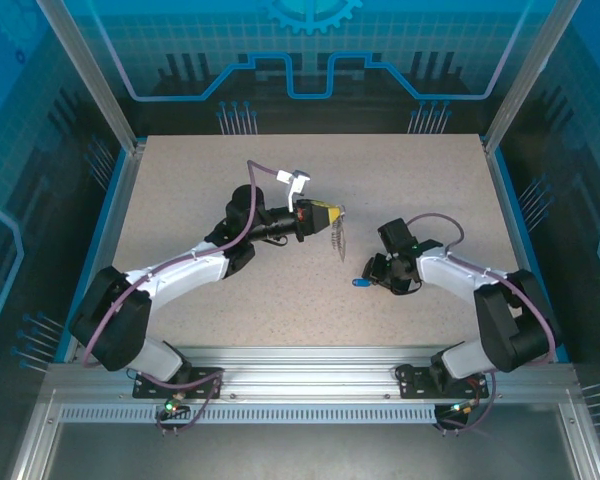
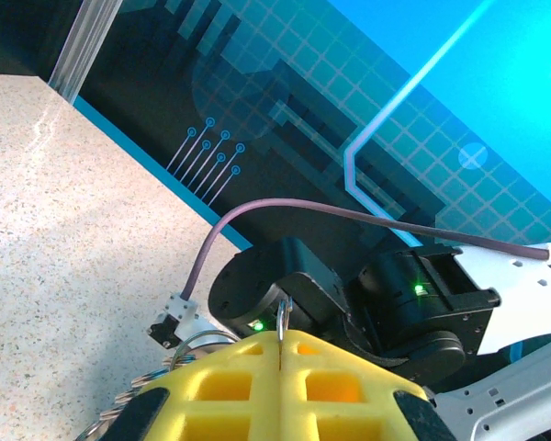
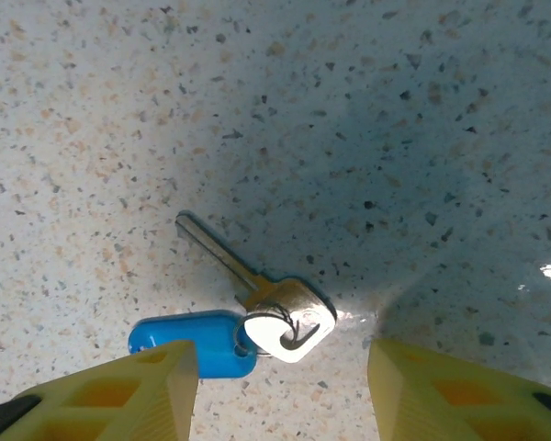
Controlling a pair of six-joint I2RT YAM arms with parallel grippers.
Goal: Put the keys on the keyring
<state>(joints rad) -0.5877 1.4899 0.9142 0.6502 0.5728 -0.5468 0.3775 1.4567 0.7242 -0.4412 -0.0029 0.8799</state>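
Left fingers [image 2: 230, 372] clamp on the keyring [image 2: 283, 314] above the counter [image 3: 349, 110]; right fingers [image 3: 129, 390] stand apart over the blue-tagged key [image 3: 257, 285].

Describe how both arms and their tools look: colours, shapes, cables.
The two arms look alike. The left arm and right arm have white shell links between rounded black joint housings. A thin purple cable loops along each, ending in a white connector on the left one. The left tool and right tool carry blocky yellow fingers with square recesses.
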